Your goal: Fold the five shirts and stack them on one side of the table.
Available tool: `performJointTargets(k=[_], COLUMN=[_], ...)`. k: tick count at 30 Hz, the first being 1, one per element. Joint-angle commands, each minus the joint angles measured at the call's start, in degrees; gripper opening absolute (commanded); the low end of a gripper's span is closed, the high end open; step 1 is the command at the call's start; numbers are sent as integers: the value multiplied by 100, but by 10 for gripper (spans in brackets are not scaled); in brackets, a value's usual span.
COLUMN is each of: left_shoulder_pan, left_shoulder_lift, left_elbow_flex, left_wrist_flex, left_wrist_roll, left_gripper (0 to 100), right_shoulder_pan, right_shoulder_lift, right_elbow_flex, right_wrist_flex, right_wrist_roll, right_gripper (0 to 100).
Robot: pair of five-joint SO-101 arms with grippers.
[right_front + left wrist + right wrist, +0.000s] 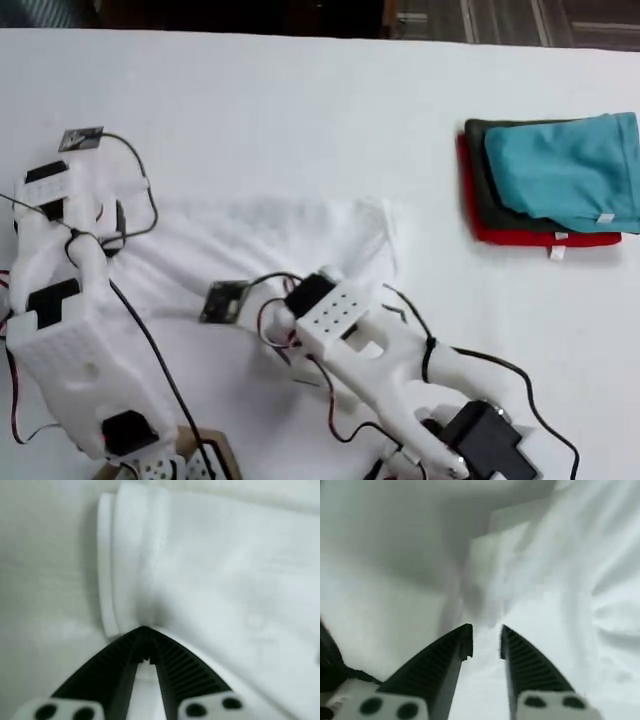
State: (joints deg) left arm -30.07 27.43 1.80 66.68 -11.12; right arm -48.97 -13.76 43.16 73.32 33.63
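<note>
A white shirt lies spread on the white table, left of centre. My left gripper is shut, its tips pinching a folded edge of the white shirt. The left arm stands along the table's left side, at the shirt's left end. My right gripper is open, with a narrow gap between its fingers, low over rumpled white shirt cloth. The right arm comes in from the near right over the shirt's near edge. Three folded shirts are stacked at the right: red, dark grey, teal on top.
The table's far edge meets a dark floor. The stack sits close to the right edge. Loose cables hang from both arms over the cloth. Bare tabletop lies between the white shirt and the stack.
</note>
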Motion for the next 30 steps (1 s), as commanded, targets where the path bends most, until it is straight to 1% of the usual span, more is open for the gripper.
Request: performJointTargets(k=[1,3,6,13,15,20,22,24,26,30], left_shoulder_pan=[79,79,79,79,79,79,79,79,79,79], left_shoulder_lift=[-35,-35,-35,-35,-35,-35,-35,-35,-35,-35], left_elbow_flex=[13,13,13,13,13,13,13,13,13,13], left_wrist_flex=[-255,-255,-255,-255,-255,-255,-255,-255,-255,-255], left_wrist_roll=[9,9,9,9,9,9,9,9,9,9], left_gripper=[27,27,27,27,27,27,27,27,27,27], right_shoulder_pan=[-57,-154,-215,-92,189,1508,1727,1701,1499,796], right_shoulder_lift=[-224,-224,-224,-215,-215,-215,-215,-215,-224,-277], right_elbow_flex=[97,264,536,1152,1266,1248,1266,1284,1284,1257], right_wrist_flex=[127,101,-84,-980,-1209,-1578,-1552,-1411,-1279,-1042], right_wrist_roll=[-9,9,26,0,0,35,44,44,44,0], right_gripper=[244,263,255,255,255,255,254,254,254,254])
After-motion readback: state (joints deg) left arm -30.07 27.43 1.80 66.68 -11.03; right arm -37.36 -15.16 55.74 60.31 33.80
